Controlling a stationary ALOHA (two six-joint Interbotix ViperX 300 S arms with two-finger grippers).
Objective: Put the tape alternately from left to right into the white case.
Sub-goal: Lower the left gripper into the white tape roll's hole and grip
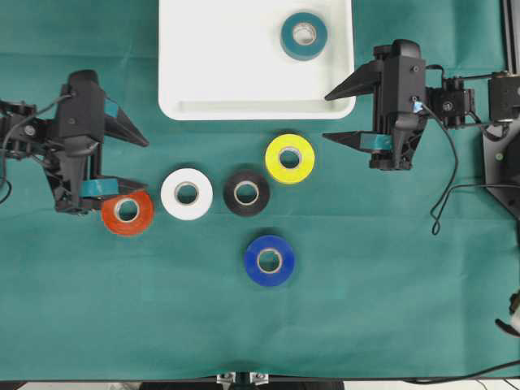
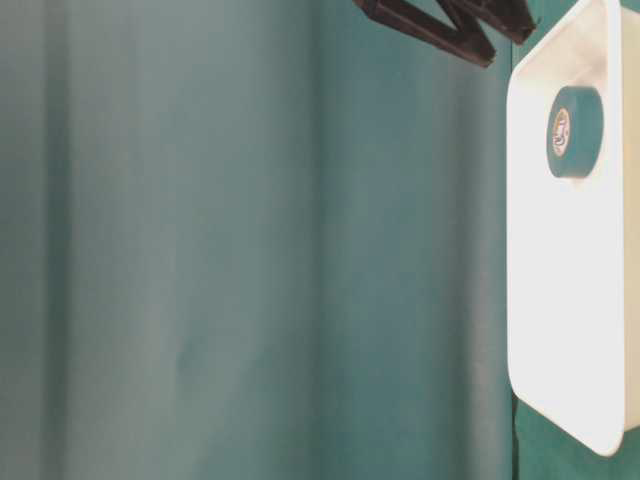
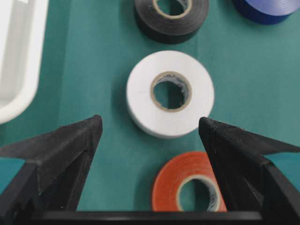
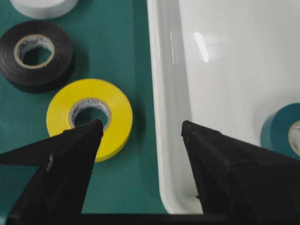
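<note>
The large shallow white plastic case (image 1: pixel 203 73) with rounded corners and a raised rim was seen at the top middle of the overhead view, its near rim running just above the row of rolls. Most of its floor was bare; only the teal ring-shaped roll of tape (image 1: pixel 304 36) lay flat inside, near the right wall. Open cloth was left between the case's near rim and the rolls, and a wide bare stretch lay below the blue roll (image 1: pixel 269 260).

Everything rested on a green cloth-covered table (image 1: pixel 390 309), faintly creased. On it, outside the case, the red-orange roll (image 1: pixel 127 213), the white roll (image 1: pixel 186 193), the black roll (image 1: pixel 246 192) and the yellow roll (image 1: pixel 290 158) were laid in a rising line, each near its neighbour, with the blue roll apart below them.

The black left gripper (image 1: pixel 136 160) was held with its jaws apart and nothing between them; the red-orange roll lay just beside its lower finger, and contact could not be judged. The black right gripper (image 1: pixel 335 117) was spread wide and empty, its fingers straddling the case's right near corner, the yellow roll just beside its lower finger.
</note>
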